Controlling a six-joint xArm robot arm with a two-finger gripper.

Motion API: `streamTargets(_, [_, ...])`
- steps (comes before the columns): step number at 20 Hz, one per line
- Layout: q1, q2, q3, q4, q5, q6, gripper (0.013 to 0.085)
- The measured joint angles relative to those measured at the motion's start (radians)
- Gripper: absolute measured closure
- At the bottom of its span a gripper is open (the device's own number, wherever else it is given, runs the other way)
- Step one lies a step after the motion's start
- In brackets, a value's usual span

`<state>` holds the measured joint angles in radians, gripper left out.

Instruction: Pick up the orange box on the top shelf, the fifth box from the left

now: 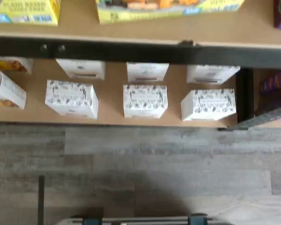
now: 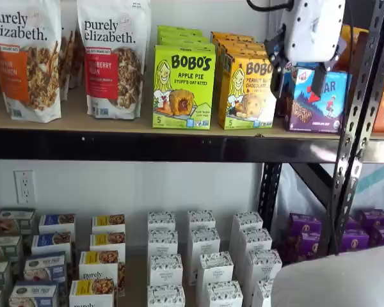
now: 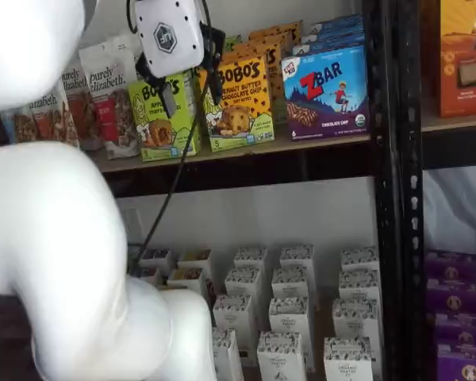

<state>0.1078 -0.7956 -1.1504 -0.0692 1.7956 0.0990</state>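
The orange box stands upright on the top shelf, with more of its kind lined up behind it. My gripper hangs in front of the shelf at box height, apart from the boxes. Its white body is above, and its two black fingers stand open with a plain gap and nothing between them. In one shelf view it overlaps the blue box beside the orange one; in the other it sits between the green and orange boxes. The wrist view shows the top shelf, its black front rail and the floor below.
A lime-green Bobo's box stands left of the orange one, a blue-purple ZBar box to its right, and granola bags further left. A black perforated upright rises at the right. Small white cartons fill the lower level. My white arm fills one shelf view's left side.
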Motion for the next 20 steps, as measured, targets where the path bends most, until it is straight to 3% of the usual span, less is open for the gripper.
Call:
streamTargets(11, [-0.025, 0.167, -0.099, 0.02, -0.159, -0.011, 0.013])
streamTargets(20, [-0.05, 0.278, -0.153, 0.058, -0.236, -0.032, 0.013])
